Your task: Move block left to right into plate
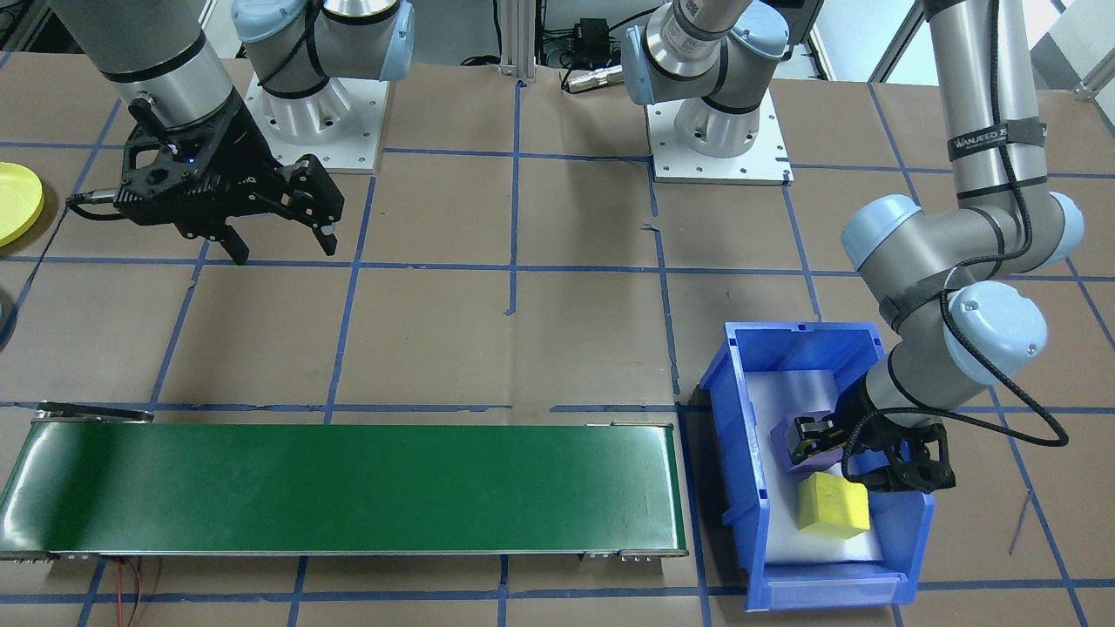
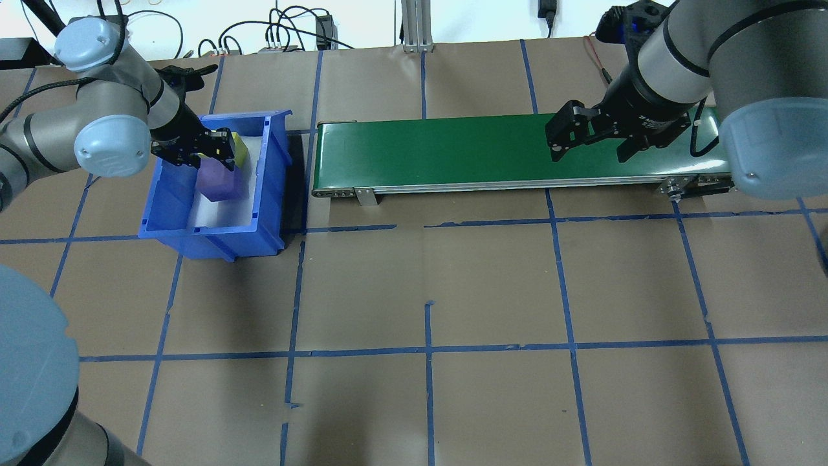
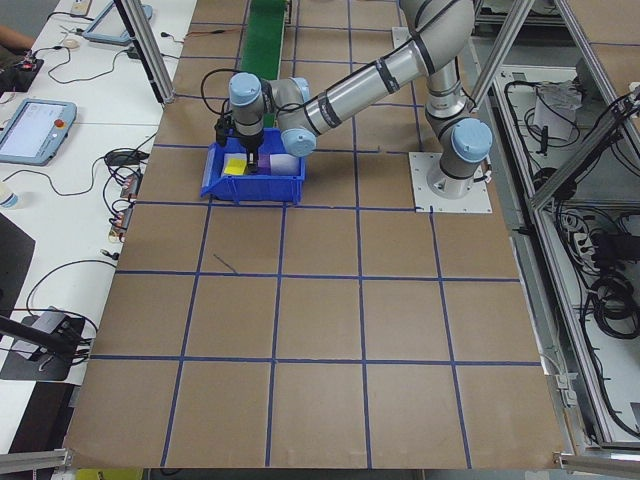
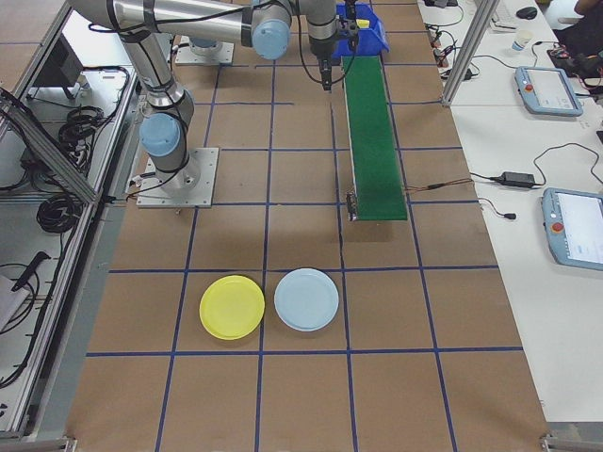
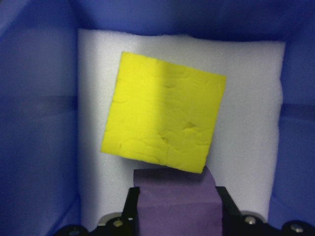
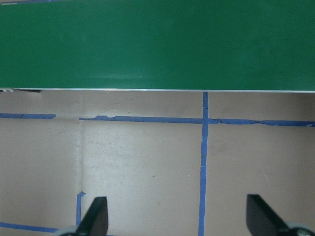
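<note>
Blue bin: you'll see white foam lining it, with a purple block and a yellow block just beside each other inside.
Left gripper: down in your bin, fingers closed against the purple block's sides.
Right gripper: spread wide, holding nothing, above the tabletop.
Yellow plate: bare, beside a light-blue plate, well apart from the bin.
Green conveyor: nothing on it.
</note>
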Robot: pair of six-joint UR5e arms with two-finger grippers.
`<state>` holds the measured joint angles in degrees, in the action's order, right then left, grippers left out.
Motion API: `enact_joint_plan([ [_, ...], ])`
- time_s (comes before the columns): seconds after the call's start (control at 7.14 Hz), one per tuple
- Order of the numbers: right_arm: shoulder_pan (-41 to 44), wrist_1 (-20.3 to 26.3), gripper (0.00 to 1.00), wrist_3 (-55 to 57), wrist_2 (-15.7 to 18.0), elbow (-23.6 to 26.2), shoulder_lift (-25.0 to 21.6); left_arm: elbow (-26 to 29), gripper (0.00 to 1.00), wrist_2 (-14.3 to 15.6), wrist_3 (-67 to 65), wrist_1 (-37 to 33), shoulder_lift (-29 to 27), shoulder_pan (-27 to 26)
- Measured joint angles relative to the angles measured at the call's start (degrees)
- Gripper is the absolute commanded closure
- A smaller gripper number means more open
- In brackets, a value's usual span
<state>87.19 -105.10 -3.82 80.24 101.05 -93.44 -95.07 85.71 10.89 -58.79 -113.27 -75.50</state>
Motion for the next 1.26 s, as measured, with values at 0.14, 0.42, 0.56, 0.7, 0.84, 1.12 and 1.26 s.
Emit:
enact_joint_plan([
  [0.14,0.0,0.0,0.00,0.0,0.0,0.0,0.0,1.0,0.72,0.0,0.0,-3.4,2.2,-0.1],
  [0.42,0.0,0.0,0.00,0.0,0.0,0.0,-0.1,5.3,0.72,0.5,-0.4,-10.9,5.7,-1.9],
  [0.56,0.0,0.0,0.00,0.0,0.0,0.0,-0.1,7.3,0.72,1.8,-2.1,-12.5,6.3,-5.1],
  [0.7,0.0,0.0,0.00,0.0,0.0,0.0,-0.1,8.8,0.72,3.3,-5.5,-12.8,6.4,-9.4],
  [0.84,0.0,0.0,0.00,0.0,0.0,0.0,-0.1,10.0,0.72,4.0,-9.2,-12.4,6.1,-13.0],
  [1.12,0.0,0.0,0.00,0.0,0.0,0.1,-0.1,11.2,0.72,3.7,-13.3,-8.5,3.4,-17.1],
  [1.26,0.0,0.0,0.00,0.0,0.0,0.1,-0.1,11.4,0.72,2.6,-14.6,-4.7,1.1,-18.2],
])
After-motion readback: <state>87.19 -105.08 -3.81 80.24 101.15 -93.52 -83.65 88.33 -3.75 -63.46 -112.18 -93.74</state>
